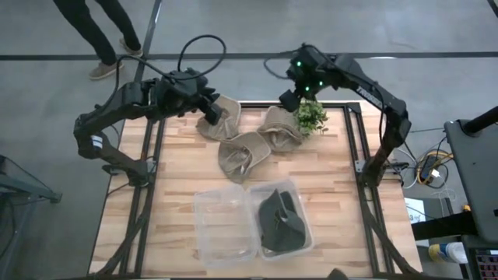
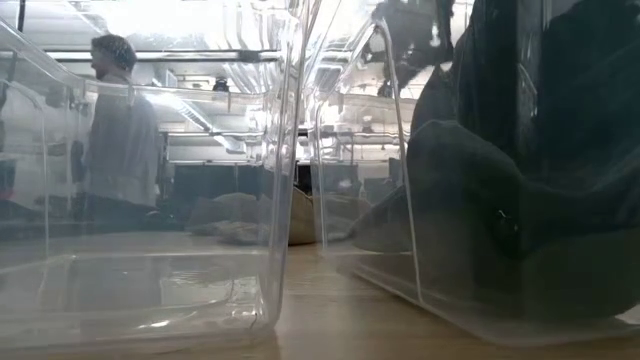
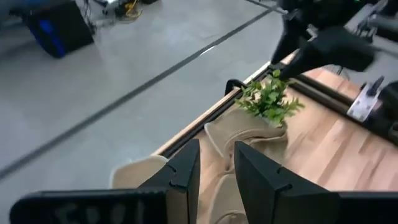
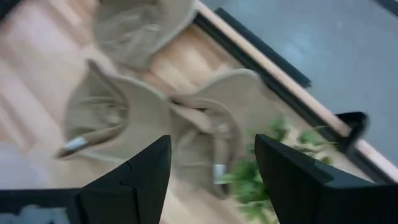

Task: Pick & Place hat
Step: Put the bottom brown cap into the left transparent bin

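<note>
Three tan hats lie at the table's far side: one far left [image 1: 222,118], one in the middle [image 1: 243,154], one to the right [image 1: 282,128] beside a green plant sprig [image 1: 311,117]. My left gripper [image 1: 212,115] is high above the far-left hat, its fingers part open with nothing between them. My right gripper [image 1: 289,99] hovers open above the right hat [image 4: 211,130] and touches nothing. A dark hat [image 1: 280,218] lies inside the right of two clear bins. My left gripper does not hold the far-left tan hat. It comes at the hat from above, slanting from the table's left. The hat still rests on the table.
Two clear plastic bins stand side by side at the near middle: the left one [image 1: 226,222] holds nothing, the right one [image 1: 299,204] holds the dark hat. Bare wood lies left and right of the bins. A person stands beyond the far edge [image 2: 120,130].
</note>
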Available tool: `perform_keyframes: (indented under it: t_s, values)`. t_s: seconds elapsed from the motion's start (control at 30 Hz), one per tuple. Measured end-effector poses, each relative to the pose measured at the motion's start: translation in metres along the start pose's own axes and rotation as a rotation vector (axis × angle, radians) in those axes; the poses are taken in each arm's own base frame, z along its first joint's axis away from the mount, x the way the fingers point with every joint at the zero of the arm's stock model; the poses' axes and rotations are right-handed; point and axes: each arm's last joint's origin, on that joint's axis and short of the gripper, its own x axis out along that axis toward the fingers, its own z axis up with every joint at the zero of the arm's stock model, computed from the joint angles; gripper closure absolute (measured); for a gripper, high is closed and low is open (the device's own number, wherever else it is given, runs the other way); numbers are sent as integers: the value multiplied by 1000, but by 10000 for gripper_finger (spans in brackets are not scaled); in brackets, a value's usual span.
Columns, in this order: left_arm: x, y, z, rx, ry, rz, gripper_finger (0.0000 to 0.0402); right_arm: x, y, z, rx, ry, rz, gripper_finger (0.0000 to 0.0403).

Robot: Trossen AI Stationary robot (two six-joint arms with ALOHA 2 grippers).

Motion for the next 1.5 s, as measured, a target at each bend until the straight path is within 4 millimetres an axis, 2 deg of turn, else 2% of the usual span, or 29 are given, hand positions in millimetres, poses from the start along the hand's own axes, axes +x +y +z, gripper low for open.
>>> perform_keyframes:
  t_s: [0.17,0.23,0.33,0.47,0.6,0.7,0.83,0.93,1.03,1.2,1.5]
  values:
    - [4,0,-3,-67,17,13,310,11,-28,4,16,44,30,179]
    - [10,4,-7,-129,49,31,310,13,-31,4,18,53,57,179]
    - [26,13,-12,-206,159,-37,310,16,-31,3,20,59,70,179]
    - [61,27,-24,-227,305,-164,309,17,-22,0,54,78,89,179]
    - [99,50,-35,-308,406,-319,309,15,-5,-7,57,104,108,179]
    - [125,69,-46,-366,446,-359,309,12,8,-11,42,105,127,179]
    - [154,82,-61,-415,495,-390,309,9,25,-14,14,101,151,179]
    - [175,83,-69,-351,484,-453,305,7,37,-18,-17,101,163,179]
    - [195,81,-79,-321,484,-393,302,5,46,-23,-40,107,177,179]
    - [225,78,-96,-329,581,-390,301,-2,57,-32,-75,129,189,179]
    - [255,56,-111,-334,674,-396,301,-4,56,-39,-83,179,167,179]
